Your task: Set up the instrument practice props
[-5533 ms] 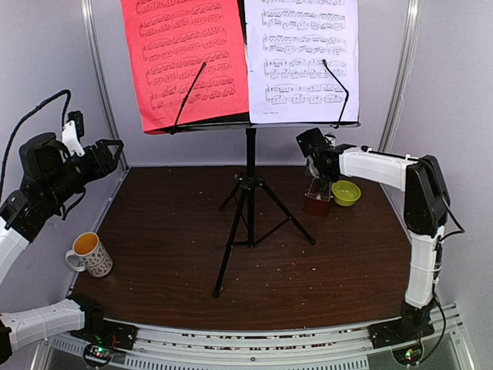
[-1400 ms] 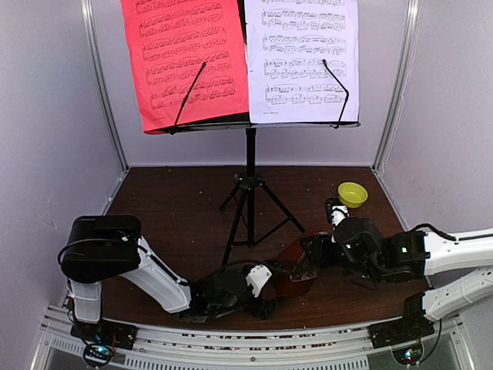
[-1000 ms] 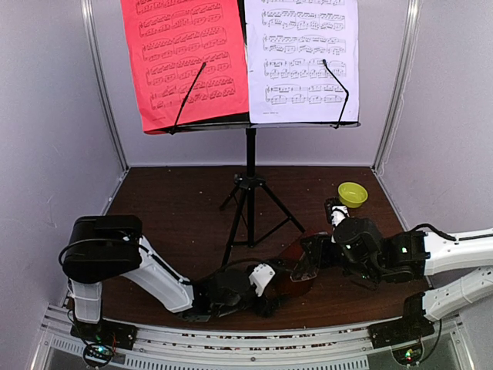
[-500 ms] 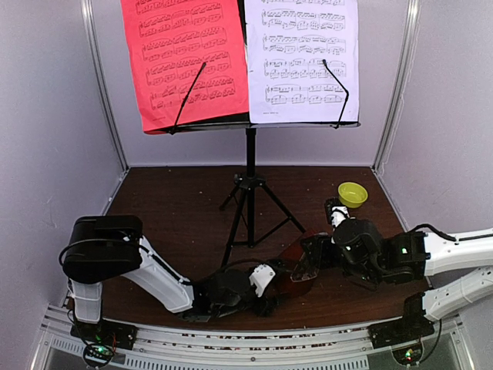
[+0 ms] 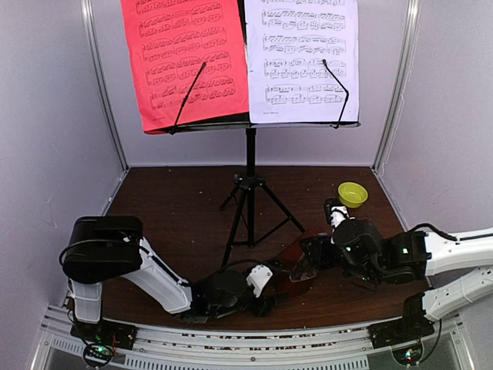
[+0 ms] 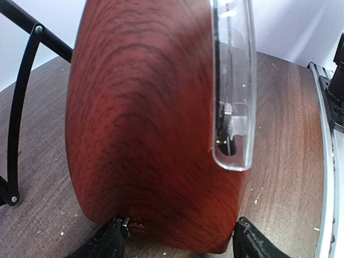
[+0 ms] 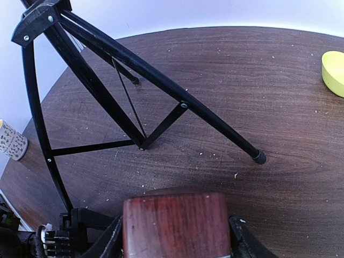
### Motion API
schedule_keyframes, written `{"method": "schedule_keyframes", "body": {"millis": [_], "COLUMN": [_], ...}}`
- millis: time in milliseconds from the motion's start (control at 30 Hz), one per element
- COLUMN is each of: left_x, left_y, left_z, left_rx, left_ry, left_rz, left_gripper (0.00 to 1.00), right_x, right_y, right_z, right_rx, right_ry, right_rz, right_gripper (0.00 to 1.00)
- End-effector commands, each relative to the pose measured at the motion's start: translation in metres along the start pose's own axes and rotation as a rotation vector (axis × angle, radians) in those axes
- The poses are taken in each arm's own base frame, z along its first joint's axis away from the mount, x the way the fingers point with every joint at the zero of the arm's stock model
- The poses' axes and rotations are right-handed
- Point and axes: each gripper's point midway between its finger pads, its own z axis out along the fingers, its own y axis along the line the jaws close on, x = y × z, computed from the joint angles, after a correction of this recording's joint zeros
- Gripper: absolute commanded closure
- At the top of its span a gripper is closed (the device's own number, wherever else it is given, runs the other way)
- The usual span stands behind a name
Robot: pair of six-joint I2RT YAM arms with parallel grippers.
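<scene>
Left hand (image 6: 180, 244): your fingers (image 6: 107, 244) flank the metronome (image 6: 145, 123) base; you cannot tell whether they press.
Right hand (image 7: 176, 239): clamped on the metronome's sides.
Metronome: between both hands, at the near surface (image 7: 242, 97) edge.
Music stand (image 5: 249, 193): upright behind it, red sheet (image 5: 185, 58) left, white sheet (image 5: 302, 58) right.

Brown metronome (image 7: 176, 223) sits btwn right gripper's fingers (image 7: 244, 243), touching both. Black tripod legs (image 7: 161, 80) spread across table (image 7: 258, 97) beyond. Yellow-green bowl (image 7: 334, 72) nr far edge, mug (image 7: 11, 141) at left edge.
</scene>
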Motion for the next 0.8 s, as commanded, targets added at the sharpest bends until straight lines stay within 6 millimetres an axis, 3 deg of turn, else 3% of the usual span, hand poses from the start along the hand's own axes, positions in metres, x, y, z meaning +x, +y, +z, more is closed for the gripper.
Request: {"method": "schedule_keyframes", "body": {"millis": [0, 167, 300, 500, 767], "left_x": [-0.009, -0.01, -0.014, -0.038, -0.039], "left_y": [0.007, 0.007, 0.009, 0.015, 0.028], "left_z": [-0.004, -0.004, -0.009, -0.032, -0.057], "left_rx": [-0.025, -0.026, -0.035, -0.077, -0.12], "left_ry": [-0.043, -0.044, -0.059, -0.08, -0.094], "left_rz": [-0.025, -0.025, -0.025, 0.019, 0.0], "left_gripper": [0.32, 0.29, 0.19, 0.12, 0.12], "right_x": [-0.045, -0.045, -0.045, -0.044, -0.036], "right_y": [0.023, 0.025, 0.025, 0.032, 0.044], "right_z": [-0.016, -0.017, -0.017, -0.018, -0.013], "right_rx": [-0.061, -0.061, -0.044, -0.048, -0.024], "right_ry": [-0.128, -0.131, -0.131, -0.134, -0.126], "right_rz": [0.1, 0.096, 0.085, 0.081, 0.057], "right_gripper": [1.0, 1.0, 1.0, 0.84, 0.76]}}
